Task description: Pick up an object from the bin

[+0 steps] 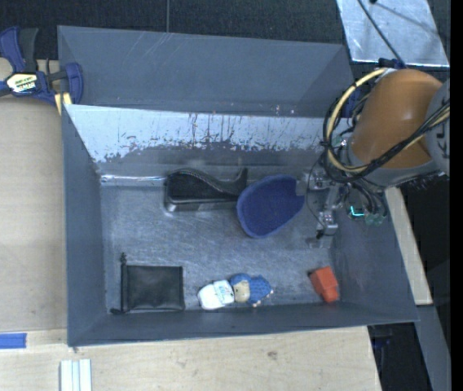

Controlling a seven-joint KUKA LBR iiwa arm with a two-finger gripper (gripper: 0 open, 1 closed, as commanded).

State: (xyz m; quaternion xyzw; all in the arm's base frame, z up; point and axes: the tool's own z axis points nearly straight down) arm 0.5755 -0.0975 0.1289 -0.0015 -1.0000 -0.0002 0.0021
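My gripper (324,218) hangs at the right side of the bin, just right of a blue rounded scoop-like thing (268,205) that lies at the back middle. Nothing shows between its fingers. A small orange-red block (324,283) lies on the floor below the gripper, near the front right corner. The blue thing rests against a black curved handle-like object (199,189) to its left.
A flat black square pad (153,287) lies at the front left. A small white and blue toy figure (235,292) lies along the front wall. The arm with its orange cover and cables reaches in over the right rim.
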